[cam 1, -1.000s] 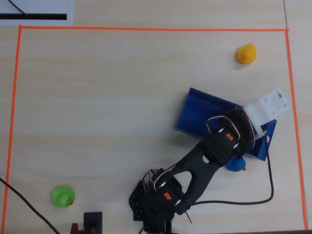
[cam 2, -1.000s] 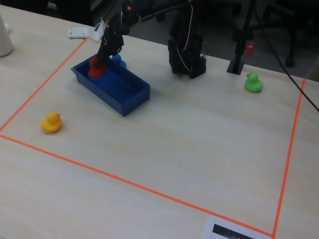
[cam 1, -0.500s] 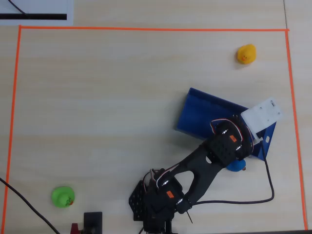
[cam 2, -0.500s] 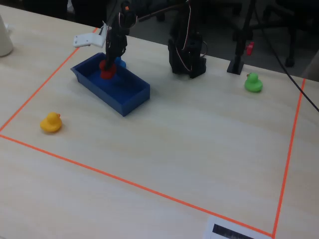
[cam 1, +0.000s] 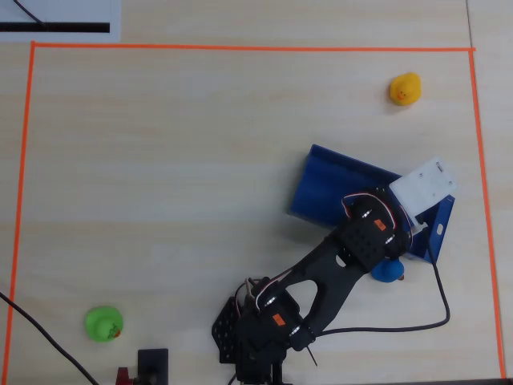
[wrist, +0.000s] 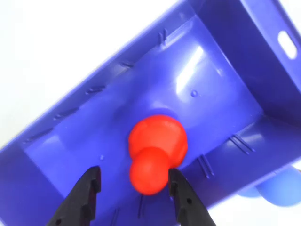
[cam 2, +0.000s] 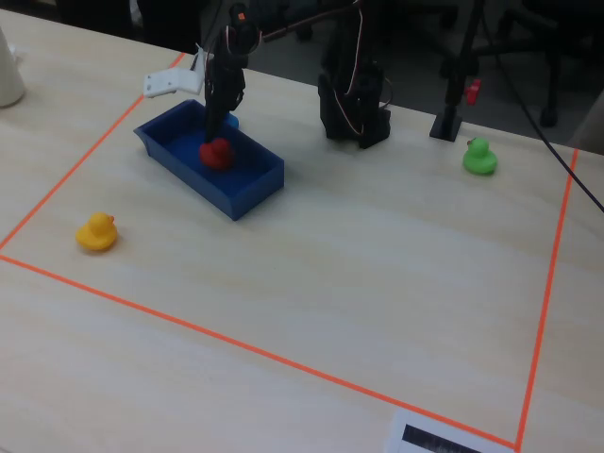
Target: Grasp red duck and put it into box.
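Note:
The red duck lies on the floor of the blue box, seen from above in the wrist view. My gripper hangs just over it, open, with the duck's head close to the right finger and a wide gap to the left finger. In the fixed view the gripper points down into the box, right above the red duck. In the overhead view the arm covers part of the box and hides the duck.
A blue duck sits on the table against the box's outside wall; it also shows in the wrist view. A yellow duck and a green duck stand far off. Orange tape frames the work area.

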